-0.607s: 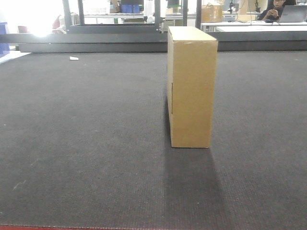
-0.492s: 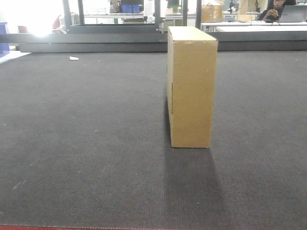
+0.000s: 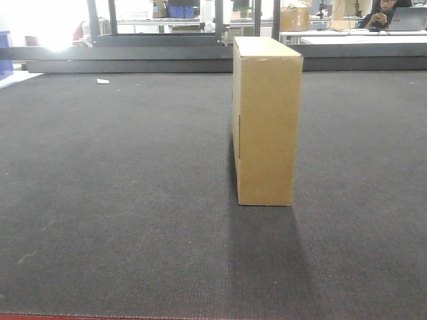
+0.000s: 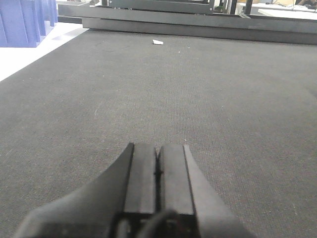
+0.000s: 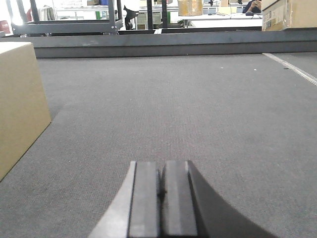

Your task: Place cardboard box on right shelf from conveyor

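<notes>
Well, nothing has moved: the tan cardboard box point(image 3: 267, 120) waits on the dark grey woven conveyor belt point(image 3: 120, 200). Your left gripper point(image 4: 157, 168) and right gripper point(image 5: 162, 191) are pinched closed, empty.

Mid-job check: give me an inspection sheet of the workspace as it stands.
Surface: conveyor, dark woven belt, flat.
Job's things: cardboard box upright on the belt, ungripped; right shelf not in view.
Clutter: small white scrap near the belt's far edge.
Grippers: left gripper shut, empty; right gripper shut, empty, box to its left.
Cables: dark cable at the left gripper's base.
Surroundings: blue bins beyond the belt's left side; person seated at a far desk.
</notes>
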